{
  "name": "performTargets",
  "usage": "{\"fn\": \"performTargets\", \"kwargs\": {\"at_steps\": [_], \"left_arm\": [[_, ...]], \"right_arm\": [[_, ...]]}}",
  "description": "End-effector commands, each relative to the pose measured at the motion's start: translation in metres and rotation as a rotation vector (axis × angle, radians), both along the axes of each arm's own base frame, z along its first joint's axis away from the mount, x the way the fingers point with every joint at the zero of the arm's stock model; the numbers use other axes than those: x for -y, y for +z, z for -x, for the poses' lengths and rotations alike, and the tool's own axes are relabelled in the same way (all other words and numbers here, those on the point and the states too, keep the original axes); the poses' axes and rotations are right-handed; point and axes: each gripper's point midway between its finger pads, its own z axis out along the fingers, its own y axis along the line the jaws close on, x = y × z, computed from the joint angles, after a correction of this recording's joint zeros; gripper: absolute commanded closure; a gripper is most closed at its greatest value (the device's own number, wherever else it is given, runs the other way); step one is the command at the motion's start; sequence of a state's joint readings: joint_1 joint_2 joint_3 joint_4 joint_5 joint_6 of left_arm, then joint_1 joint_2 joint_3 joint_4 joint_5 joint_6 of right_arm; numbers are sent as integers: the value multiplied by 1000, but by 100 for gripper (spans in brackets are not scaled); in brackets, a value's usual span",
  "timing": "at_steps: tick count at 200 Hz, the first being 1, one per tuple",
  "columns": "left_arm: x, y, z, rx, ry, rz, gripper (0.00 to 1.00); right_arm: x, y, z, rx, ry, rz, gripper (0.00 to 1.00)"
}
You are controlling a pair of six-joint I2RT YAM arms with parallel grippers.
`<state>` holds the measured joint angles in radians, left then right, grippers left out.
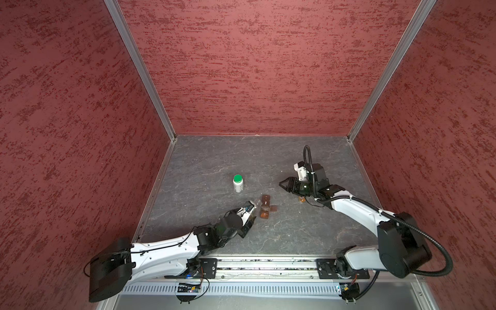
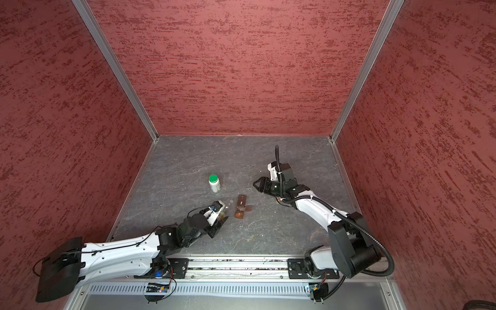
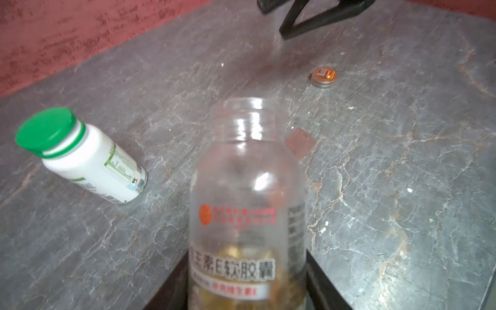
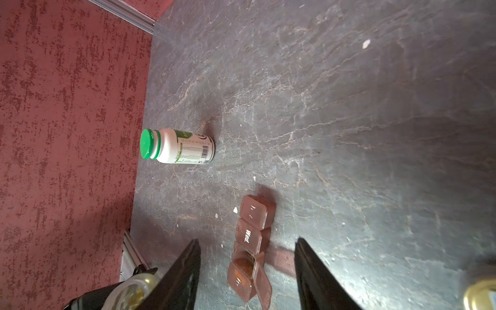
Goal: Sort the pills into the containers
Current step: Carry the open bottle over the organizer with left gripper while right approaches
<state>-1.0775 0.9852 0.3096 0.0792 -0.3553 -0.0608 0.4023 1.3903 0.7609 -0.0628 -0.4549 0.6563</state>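
The containers [image 1: 265, 206] [image 2: 241, 206] [image 4: 251, 249] are a short brown translucent strip of square cells lying mid-table, with one cell's lid flipped open. My left gripper [image 1: 251, 216] [image 3: 247, 284] is shut on an uncapped clear bottle [image 3: 247, 188], its mouth tilted toward the strip. Yellow pills [image 3: 233, 252] lie inside that bottle. My right gripper [image 1: 281, 184] [image 4: 247, 239] is open and holds nothing; it hovers to the right of the strip, which shows between its fingers in the right wrist view.
A white bottle with a green cap [image 1: 238, 183] [image 2: 214, 183] [image 3: 80, 158] [image 4: 177, 146] stands behind and left of the strip. A loose round cap [image 1: 302, 199] [image 3: 324, 76] lies on the table under the right arm. Red walls enclose three sides.
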Motion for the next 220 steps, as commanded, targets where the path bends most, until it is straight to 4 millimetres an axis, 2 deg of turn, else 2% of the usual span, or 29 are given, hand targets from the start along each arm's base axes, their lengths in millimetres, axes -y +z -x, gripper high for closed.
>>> {"fn": "performTargets", "kwargs": {"at_steps": [1,40,62,112,129,148,183,220], "left_arm": [[2,-16,-1,-104,16,-15,100],[10,-31,-11,-110,-15,-85,100],[13,-27,-23,-71,-50,-107,100],[20,-2,-55,-5,-186,-17,100],[19,-4,-63,-30,-186,-6,100],[22,-10,-56,-67,-203,-18,100],[26,-13,-29,-170,-175,-8,100],[15,-25,-10,-253,-95,-73,100]], "right_arm": [[-7,2,-5,24,29,-12,43],[-9,-5,-5,12,56,12,43],[-9,-7,-3,7,64,14,43],[-5,-12,1,6,64,36,43],[-5,-11,3,2,68,35,43],[-3,-9,5,4,63,40,43],[-1,-8,8,4,68,48,43],[-2,-11,9,-6,78,50,43]]}}
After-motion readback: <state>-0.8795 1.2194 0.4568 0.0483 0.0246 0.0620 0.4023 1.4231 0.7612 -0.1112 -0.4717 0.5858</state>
